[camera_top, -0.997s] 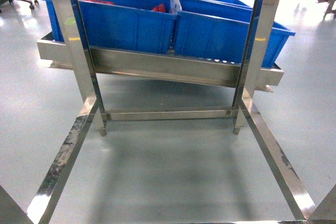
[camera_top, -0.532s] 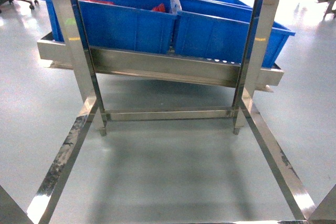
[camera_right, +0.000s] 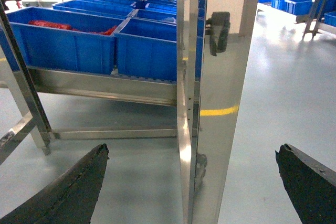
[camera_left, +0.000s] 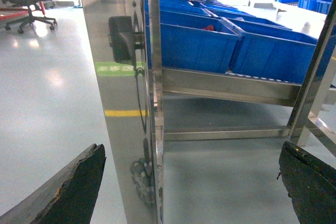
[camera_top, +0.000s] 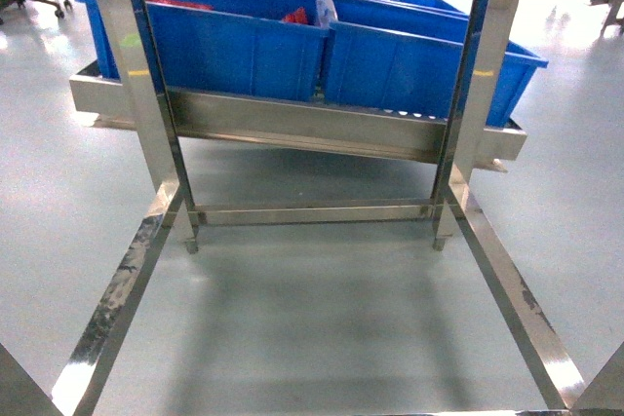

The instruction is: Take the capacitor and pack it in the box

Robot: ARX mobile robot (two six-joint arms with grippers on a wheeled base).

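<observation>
Head view shows blue bins (camera_top: 234,46) across the upper frame on a steel rack (camera_top: 292,129); no pink box or capacitor is visible anywhere. Both the left tool (camera_left: 191,184) and right tool (camera_right: 191,182) are spread wide, holding nothing. Likely risk: an arm clipping the rack's upright posts (camera_left: 126,103) while reaching in.

Your left gripper (camera_left: 191,187) and right gripper (camera_right: 191,187) both hang with fingers spread wide apart, holding nothing.
</observation>
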